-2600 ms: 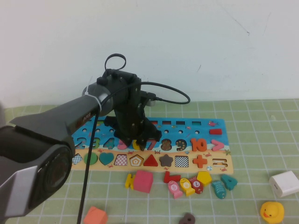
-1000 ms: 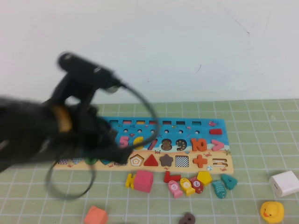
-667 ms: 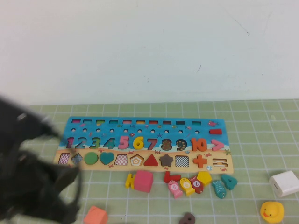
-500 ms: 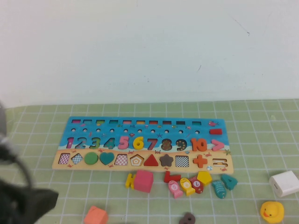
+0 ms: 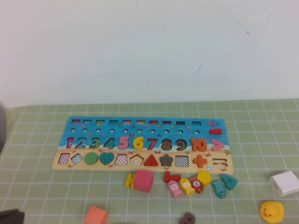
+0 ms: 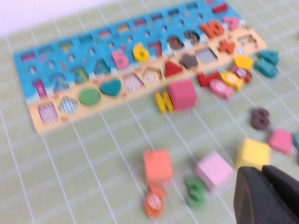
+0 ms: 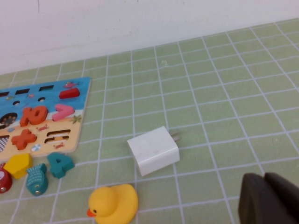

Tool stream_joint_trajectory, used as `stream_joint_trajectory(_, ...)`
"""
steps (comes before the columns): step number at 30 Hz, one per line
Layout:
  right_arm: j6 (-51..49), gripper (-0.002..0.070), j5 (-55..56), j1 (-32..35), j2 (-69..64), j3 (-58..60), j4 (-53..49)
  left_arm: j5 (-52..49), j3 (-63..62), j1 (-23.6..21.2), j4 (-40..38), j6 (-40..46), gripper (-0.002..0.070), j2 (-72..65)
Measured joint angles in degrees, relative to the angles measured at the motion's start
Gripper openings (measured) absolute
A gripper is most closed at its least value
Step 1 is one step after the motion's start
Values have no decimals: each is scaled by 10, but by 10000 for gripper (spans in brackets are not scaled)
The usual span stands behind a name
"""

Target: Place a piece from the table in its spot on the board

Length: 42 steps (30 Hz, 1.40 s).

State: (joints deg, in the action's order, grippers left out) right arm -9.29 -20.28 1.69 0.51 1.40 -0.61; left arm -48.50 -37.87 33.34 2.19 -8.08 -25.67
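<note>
The yellow numeral "6" (image 5: 138,142) lies in its slot on the board (image 5: 140,125), between the pink 5 and the 7. It also shows in the left wrist view (image 6: 140,52). The board lies on the green gridded table (image 5: 261,135). My left gripper (image 6: 261,170) is shut and empty, off the board, above loose blocks at the table's front left. Only a dark bit of the left arm (image 5: 10,215) shows in the high view. My right gripper (image 7: 265,176) is shut and empty over bare mat at the right, out of the high view.
Loose pieces lie in front of the board: a pink cube (image 5: 143,181), small fish pieces (image 5: 187,185), an orange block (image 5: 95,216) and a brown numeral (image 5: 187,218). A white charger (image 5: 284,183) and a yellow duck (image 5: 271,211) sit at the right.
My left arm has pulled back from the board toward the front left and nearly left the high view. The yellow 6 stays in its slot.
</note>
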Motion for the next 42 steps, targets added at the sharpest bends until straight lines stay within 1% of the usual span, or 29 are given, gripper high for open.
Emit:
stream_joint_trajectory(1, 0, -1, 0, 0, 0, 0, 0, 17, 18, 0, 9, 0, -1, 11)
stream_joint_trajectory(4, 0, -1, 0, 0, 0, 0, 0, 116, 90, -10, 35, 0, -1, 43)
stream_joint_trajectory(7, 0, -1, 0, 0, 0, 0, 0, 216, 169, -49, 40, 0, -1, 72)
stream_joint_trajectory(12, 0, -1, 0, 0, 0, 0, 0, 364, 272, -158, 39, 2, -1, 108)
stream_joint_trajectory(15, 0, -1, 0, 0, 0, 0, 0, 430, 317, -219, 39, 2, -1, 127)
stream_joint_trajectory(17, 0, -1, 0, 0, 0, 0, 0, 457, 343, -253, 39, 4, -1, 139)
stream_joint_trajectory(20, 0, -1, 0, 0, 0, 0, 0, 473, 371, -302, 39, 4, -1, 160)
stream_joint_trajectory(24, 0, -1, 0, 0, 0, 0, 0, 473, 393, -348, 39, 4, -1, 191)
stream_joint_trajectory(26, 0, -1, 0, 0, 0, 0, 0, 456, 394, -357, 34, 4, -1, 209)
stream_joint_trajectory(29, 0, -1, 0, 0, 0, 0, 0, 400, 394, -359, 15, 4, -1, 242)
stream_joint_trajectory(34, 0, -1, 0, 0, 0, 0, 0, 319, 394, -344, -22, 6, -1, 262)
stream_joint_trajectory(39, 0, -1, 0, 0, 0, 0, 0, 307, 394, -319, -25, 44, -1, 262)
stream_joint_trajectory(42, 0, -1, 0, 0, 0, 0, 0, 306, 394, -315, -26, 51, -1, 262)
